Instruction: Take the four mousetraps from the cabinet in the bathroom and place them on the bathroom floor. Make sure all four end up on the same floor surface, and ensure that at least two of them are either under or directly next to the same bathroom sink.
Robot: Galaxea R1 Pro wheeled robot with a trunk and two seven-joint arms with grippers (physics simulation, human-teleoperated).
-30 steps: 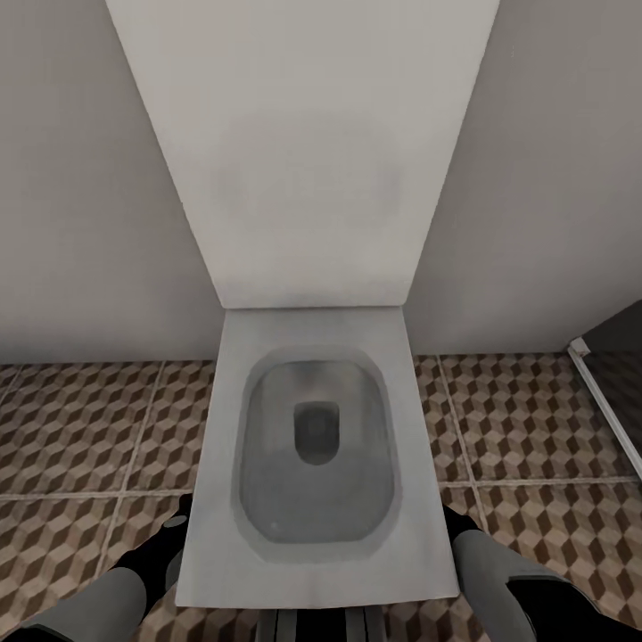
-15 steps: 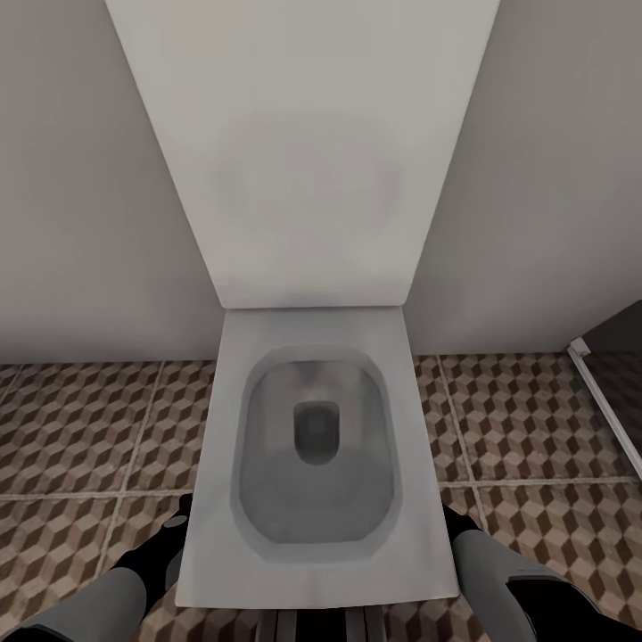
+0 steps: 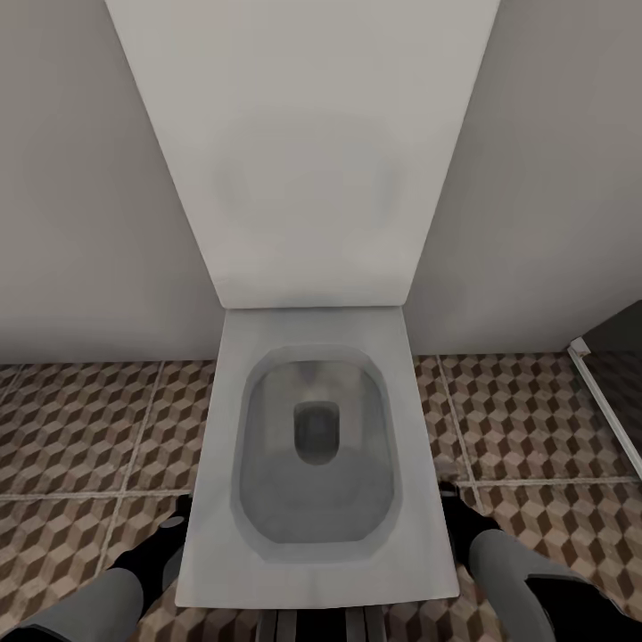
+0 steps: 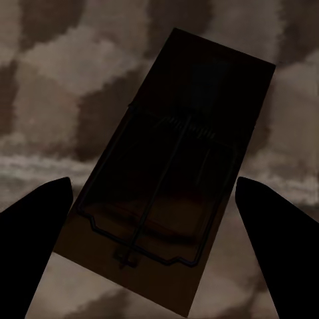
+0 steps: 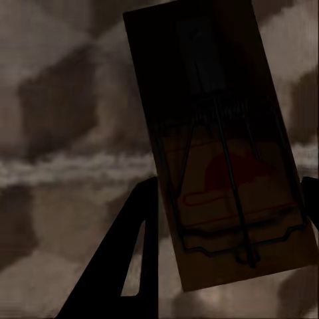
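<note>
A mousetrap (image 4: pixel 166 186), a tan board with dark wire, lies flat on the cube-patterned bathroom floor (image 4: pixel 60 80) between the spread fingers of my left gripper (image 4: pixel 153 183), which is open and clear of it. My right gripper (image 5: pixel 231 183) is shut on a second mousetrap (image 5: pixel 219 153), one finger (image 5: pixel 133 239) pressed against its long edge, just above the tiles. In the head view the left gripper (image 3: pixel 169 535) and right gripper (image 3: pixel 450 504) sit low on either side of a white toilet. The cabinet and the sink are out of view.
The white toilet (image 3: pixel 312 553) with its tall cistern panel (image 3: pixel 303 152) stands directly ahead between both arms, against a grey wall. A white-framed dark opening (image 3: pixel 606 392) is at the right. Patterned floor (image 3: pixel 89 428) lies open on both sides of the toilet.
My right arm has shifted slightly forward beside the toilet. The left arm and the camera have stayed still.
</note>
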